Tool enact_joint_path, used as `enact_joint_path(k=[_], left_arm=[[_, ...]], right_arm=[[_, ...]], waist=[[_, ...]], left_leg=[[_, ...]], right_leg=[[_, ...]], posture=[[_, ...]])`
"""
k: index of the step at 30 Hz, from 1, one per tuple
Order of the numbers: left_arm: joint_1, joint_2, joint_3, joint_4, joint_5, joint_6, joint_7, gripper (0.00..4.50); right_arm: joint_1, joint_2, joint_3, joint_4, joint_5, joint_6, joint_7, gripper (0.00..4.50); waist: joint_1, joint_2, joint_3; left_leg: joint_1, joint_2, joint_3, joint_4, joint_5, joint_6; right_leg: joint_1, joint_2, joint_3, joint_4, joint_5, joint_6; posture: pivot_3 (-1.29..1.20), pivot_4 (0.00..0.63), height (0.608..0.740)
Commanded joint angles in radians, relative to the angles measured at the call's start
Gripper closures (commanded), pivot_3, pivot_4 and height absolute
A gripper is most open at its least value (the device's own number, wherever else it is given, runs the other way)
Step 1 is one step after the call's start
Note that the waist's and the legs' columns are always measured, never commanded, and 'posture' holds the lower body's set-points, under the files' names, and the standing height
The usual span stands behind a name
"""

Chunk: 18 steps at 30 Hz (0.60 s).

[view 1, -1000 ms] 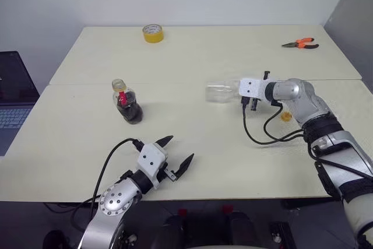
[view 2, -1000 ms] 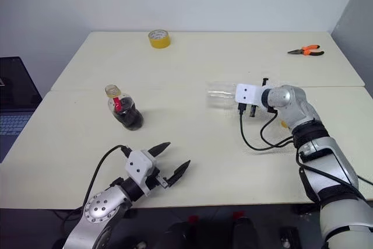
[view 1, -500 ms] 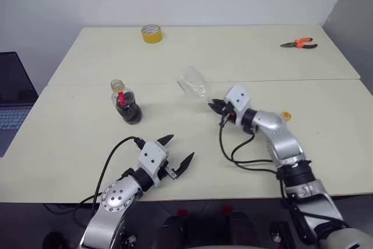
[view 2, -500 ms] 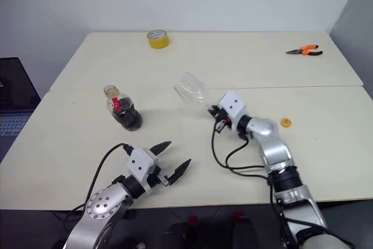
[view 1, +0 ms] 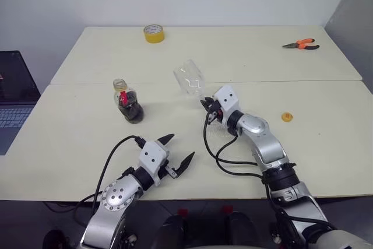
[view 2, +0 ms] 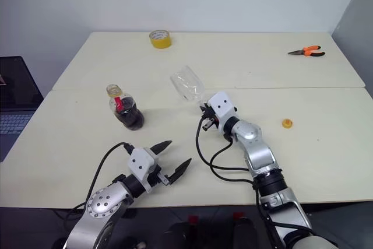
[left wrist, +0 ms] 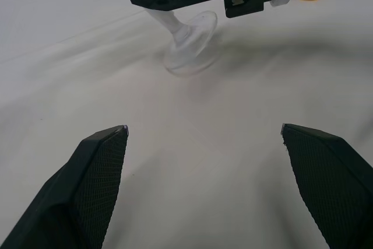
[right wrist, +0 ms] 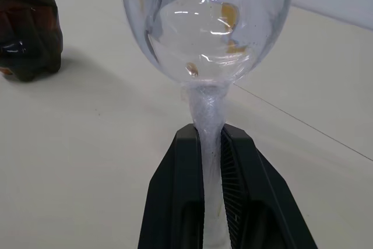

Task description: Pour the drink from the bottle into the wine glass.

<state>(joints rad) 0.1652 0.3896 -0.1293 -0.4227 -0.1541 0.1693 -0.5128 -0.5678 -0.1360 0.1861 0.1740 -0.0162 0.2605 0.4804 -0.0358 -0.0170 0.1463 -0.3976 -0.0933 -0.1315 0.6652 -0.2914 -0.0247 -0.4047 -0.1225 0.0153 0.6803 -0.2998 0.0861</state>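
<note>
Your right gripper has its fingers pinched tight on the stem of the wine glass. The glass is tilted, bowl leaning up and away toward your left; the bowl looks empty. In the left wrist view the round foot sits just above or touching the surface; you cannot tell which from these frames.

Your left gripper hovers over the near edge of the surface, fingers spread wide with nothing between them.

The bottle stands upright on the surface, to the left of the glass and well apart from both grippers. Its neck is open, with a red band below the mouth. The drink fills the lower body, dark brown.

A small yellow cap lies on the surface to the right of your right arm.

Far side of the surface: a roll of yellow tape and orange-handled pliers. A laptop sits off the left edge.
</note>
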Motion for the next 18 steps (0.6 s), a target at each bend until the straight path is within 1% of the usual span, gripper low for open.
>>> enact_joint_path(k=[1, 7, 11, 14, 17, 18], left_arm=[[-0.007, 0.001, 0.002, -0.017, 0.006, -0.019, 0.0, 0.0], [-0.022, 0.002, 0.003, 0.0, 0.007, -0.025, -0.005, 0.0], [-0.037, 0.003, 0.006, 0.018, 0.005, -0.033, -0.01, 0.0], [-0.04, 0.003, 0.006, 0.023, 0.005, -0.036, -0.011, 0.0], [-0.04, 0.005, 0.008, 0.025, 0.006, -0.04, -0.013, 0.0], [-0.04, 0.005, 0.009, 0.025, 0.006, -0.042, -0.014, 0.0]], right_arm=[[0.023, -0.047, -0.014, -0.024, -0.006, 0.019, 0.007, 4.33], [0.098, -0.119, -0.021, -0.077, -0.002, 0.049, 0.031, 4.34], [0.14, -0.142, -0.018, -0.105, 0.0, 0.071, 0.034, 4.34], [0.147, -0.147, -0.016, -0.111, 0.002, 0.079, 0.033, 4.34], [0.148, -0.149, -0.008, -0.106, -0.001, 0.094, 0.035, 4.34], [0.146, -0.149, -0.005, -0.105, -0.002, 0.097, 0.036, 4.34]], waist=[[0.003, 0.0, 0.0], [0.009, 0.0, -0.001], [0.009, 0.001, -0.007], [0.008, 0.002, -0.008], [0.009, 0.002, -0.008], [0.009, 0.002, -0.008]], left_leg=[[0.0, 0.0, 0.0, 0.0, 0.0, 0.0], [0.001, -0.001, -0.001, 0.001, 0.0, 0.0], [0.003, 0.0, 0.0, 0.0, 0.0, 0.0], [0.008, 0.0, 0.0, -0.002, 0.0, 0.0], [0.017, 0.0, -0.001, -0.004, -0.001, 0.001], [0.017, 0.0, -0.001, -0.004, -0.001, 0.001]], right_leg=[[0.0, 0.0, 0.0, 0.0, 0.0, 0.0], [0.001, 0.0, -0.001, 0.0, 0.0, 0.0], [0.002, 0.0, 0.0, -0.001, 0.0, 0.0], [0.009, 0.0, 0.0, -0.001, 0.0, 0.0], [0.017, 0.0, -0.001, -0.005, 0.0, 0.0], [0.017, 0.0, -0.001, -0.005, 0.0, 0.0]], posture=[[0.0, 0.15, 0.74], [0.0, 0.15, 0.74], [0.0, 0.15, 0.74], [0.0, 0.15, 0.74], [0.0, 0.15, 0.74], [0.0, 0.15, 0.74]])
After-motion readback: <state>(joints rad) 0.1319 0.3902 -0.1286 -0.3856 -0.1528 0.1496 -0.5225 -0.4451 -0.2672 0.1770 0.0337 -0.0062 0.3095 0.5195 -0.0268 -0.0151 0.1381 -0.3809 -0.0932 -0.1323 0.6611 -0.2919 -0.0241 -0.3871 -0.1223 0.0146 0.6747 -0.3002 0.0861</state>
